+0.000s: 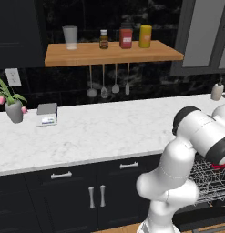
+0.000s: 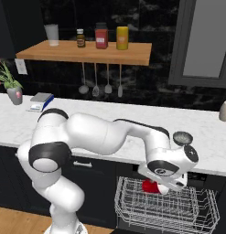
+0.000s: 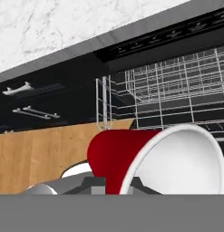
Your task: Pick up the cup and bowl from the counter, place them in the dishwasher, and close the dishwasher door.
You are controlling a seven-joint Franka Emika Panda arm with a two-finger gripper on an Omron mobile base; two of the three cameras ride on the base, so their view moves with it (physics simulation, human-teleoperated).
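Cup (image 3: 145,161), red with a white inside, gripped by the robot claw (image 2: 161,187).
Claw clamped on it above the dishwasher's (image 2: 203,180) pulled-out wire rack (image 2: 164,210).

This is a home kitchen. A marble bench (image 1: 86,136) tops navy cabinets (image 1: 77,195) beside an open dishwasher (image 2: 167,205). Utensils (image 1: 109,86) hang under a wooden shelf (image 1: 114,53).

A wooden shelf (image 1: 114,53) holds jars above a potted plant (image 1: 12,105) and hanging utensils (image 1: 109,84).
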